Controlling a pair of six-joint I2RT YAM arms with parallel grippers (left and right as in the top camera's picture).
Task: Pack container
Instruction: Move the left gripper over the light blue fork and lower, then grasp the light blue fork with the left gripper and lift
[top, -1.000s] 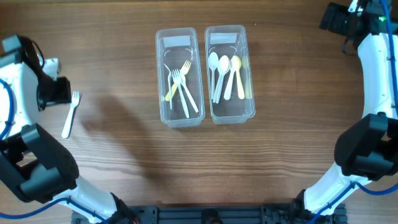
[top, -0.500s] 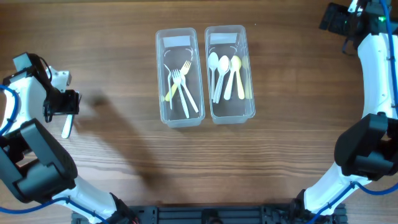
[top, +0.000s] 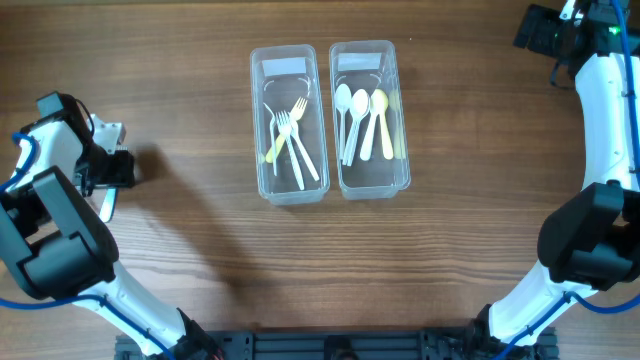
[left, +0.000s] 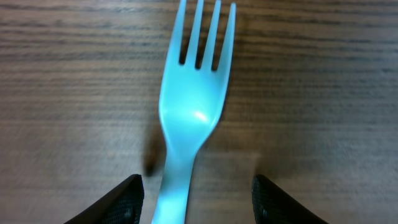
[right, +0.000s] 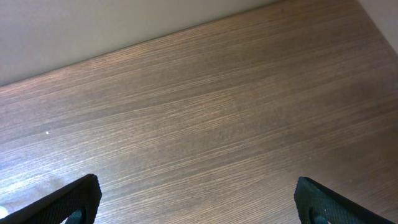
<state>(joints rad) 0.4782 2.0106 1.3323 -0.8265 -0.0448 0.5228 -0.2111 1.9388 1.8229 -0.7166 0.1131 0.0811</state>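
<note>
A pale blue plastic fork (left: 194, 118) lies flat on the wood table at the far left. In the overhead view only its handle end (top: 106, 206) shows below my left gripper (top: 108, 172). My left gripper (left: 198, 202) is open, low over the fork, one finger on each side of the handle. Two clear containers stand at the table's middle: the left one (top: 288, 193) holds several forks, the right one (top: 373, 185) holds several spoons. My right gripper (right: 198, 205) is open and empty, raised at the far right corner (top: 545, 30).
Bare wood table lies between the fork and the containers. A pale wall edge shows in the right wrist view (right: 93, 25).
My left gripper has swung down and right over the fork, now straddling its handle. The fork has not moved. The right arm is still.
</note>
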